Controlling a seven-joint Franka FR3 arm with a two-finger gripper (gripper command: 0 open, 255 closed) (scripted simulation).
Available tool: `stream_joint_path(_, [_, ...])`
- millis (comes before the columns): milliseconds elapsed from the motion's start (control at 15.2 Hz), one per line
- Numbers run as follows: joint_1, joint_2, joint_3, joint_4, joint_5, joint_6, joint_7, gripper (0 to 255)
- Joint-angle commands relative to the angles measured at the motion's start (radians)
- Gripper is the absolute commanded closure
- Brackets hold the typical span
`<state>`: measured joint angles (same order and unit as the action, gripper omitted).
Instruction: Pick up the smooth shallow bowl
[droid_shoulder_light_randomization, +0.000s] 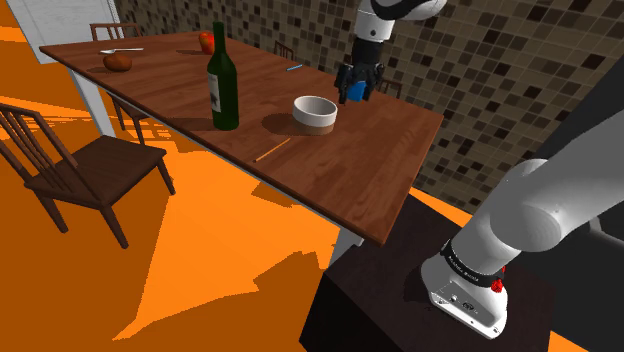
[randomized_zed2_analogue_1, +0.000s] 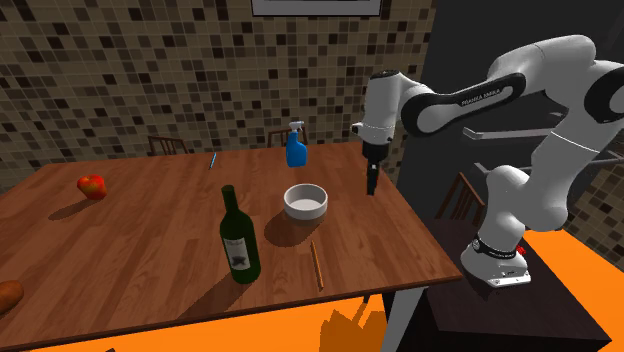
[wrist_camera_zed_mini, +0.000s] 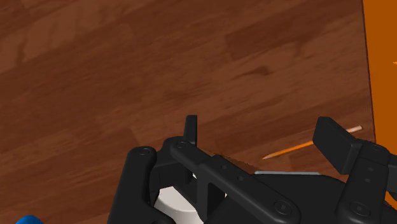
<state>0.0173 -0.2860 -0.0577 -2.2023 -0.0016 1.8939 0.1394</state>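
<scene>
Bowl not yet picked up.
My fingers (randomized_zed2_analogue_1: 371, 183) hang spread and empty above the surface (randomized_zed2_analogue_1: 140, 250), just beside the white bowl (randomized_zed2_analogue_1: 305, 201), which sits untouched near the bottle (randomized_zed2_analogue_1: 240, 240). I judge that none of the pick is done: I must shift over its rim, come down, close on it and lift.

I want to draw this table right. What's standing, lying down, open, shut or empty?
gripper: open, holding nothing
white bowl: upright, empty, not held
wine bottle: standing upright
spray bottle: standing upright
pencil: lying flat
</scene>
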Motion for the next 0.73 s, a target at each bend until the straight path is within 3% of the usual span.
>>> stream_joint_path(0, [0.001,0.075,-0.002,0.041,0.003,0.033,-0.002,0])
stream_joint_path(660, [-0.007,0.477,-0.012,0.378,0.026,0.088,-0.023,0])
